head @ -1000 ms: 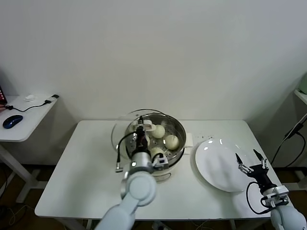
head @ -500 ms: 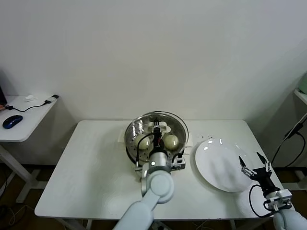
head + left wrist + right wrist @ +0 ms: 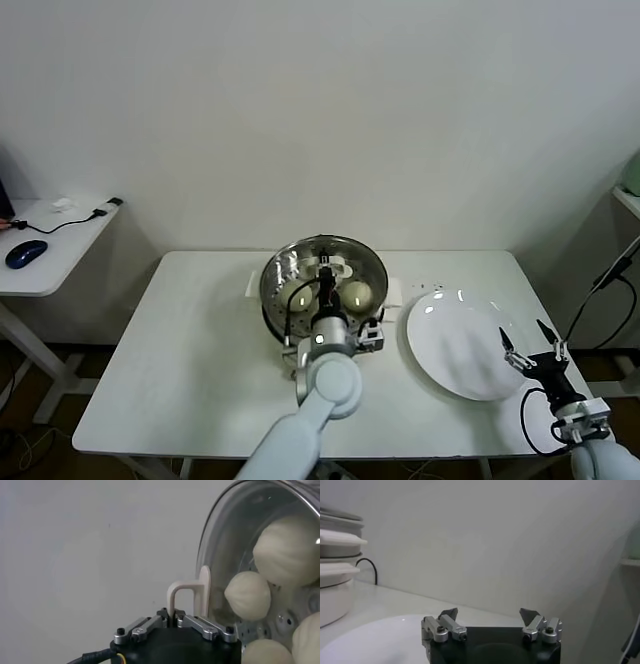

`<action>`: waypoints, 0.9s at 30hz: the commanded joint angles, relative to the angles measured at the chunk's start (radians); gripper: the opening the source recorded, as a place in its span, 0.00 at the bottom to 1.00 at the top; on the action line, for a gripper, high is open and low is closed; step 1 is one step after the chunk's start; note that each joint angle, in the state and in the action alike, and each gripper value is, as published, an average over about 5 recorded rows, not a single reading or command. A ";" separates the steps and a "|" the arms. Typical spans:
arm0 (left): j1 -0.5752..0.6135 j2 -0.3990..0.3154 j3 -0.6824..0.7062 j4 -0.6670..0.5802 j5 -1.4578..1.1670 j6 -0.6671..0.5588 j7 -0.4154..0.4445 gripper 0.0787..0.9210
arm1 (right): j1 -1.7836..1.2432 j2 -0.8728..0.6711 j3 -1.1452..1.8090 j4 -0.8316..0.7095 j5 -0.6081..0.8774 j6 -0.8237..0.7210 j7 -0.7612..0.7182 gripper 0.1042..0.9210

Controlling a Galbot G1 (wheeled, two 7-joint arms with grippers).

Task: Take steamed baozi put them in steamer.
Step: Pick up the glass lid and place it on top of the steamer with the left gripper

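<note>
My left claw (image 3: 172, 617) is clamped on the white handle (image 3: 187, 597) of the glass lid (image 3: 235, 535) over the steamer (image 3: 323, 290), baozi (image 3: 247, 596) inside. My right claw (image 3: 534, 347) gapes empty above the white plate (image 3: 455, 345) on the surface (image 3: 190, 370).

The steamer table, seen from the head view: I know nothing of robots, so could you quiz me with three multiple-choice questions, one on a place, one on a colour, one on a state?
1. Where does the white plate lie?
A. On the robot's right of the steamer
B. On the robot's left of it
C. On the side desk

2. What colour is the lid handle?
A. Black
B. White
C. Red

3. How is the right gripper?
A. Open, holding nothing
B. Shut on a bun
C. Shut on the plate

Answers:
1 A: the plate sits beside the steamer on that side.
2 B: the left gripper is shut on a pale white handle.
3 A: its fingers stand apart with nothing between them.
</note>
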 commanded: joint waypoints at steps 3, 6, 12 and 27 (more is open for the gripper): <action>-0.003 0.009 -0.003 0.019 -0.017 -0.034 -0.013 0.08 | 0.000 0.005 0.002 -0.004 -0.003 0.004 -0.003 0.88; -0.001 0.008 -0.007 0.024 -0.023 -0.043 -0.016 0.08 | -0.001 0.006 0.005 -0.005 -0.003 0.006 -0.004 0.88; -0.007 0.009 -0.007 0.029 -0.032 -0.059 -0.018 0.08 | -0.004 0.005 0.013 -0.010 -0.002 0.010 -0.008 0.88; -0.009 0.024 -0.002 0.040 -0.024 -0.071 -0.020 0.08 | -0.005 0.010 0.021 -0.018 -0.002 0.016 -0.013 0.88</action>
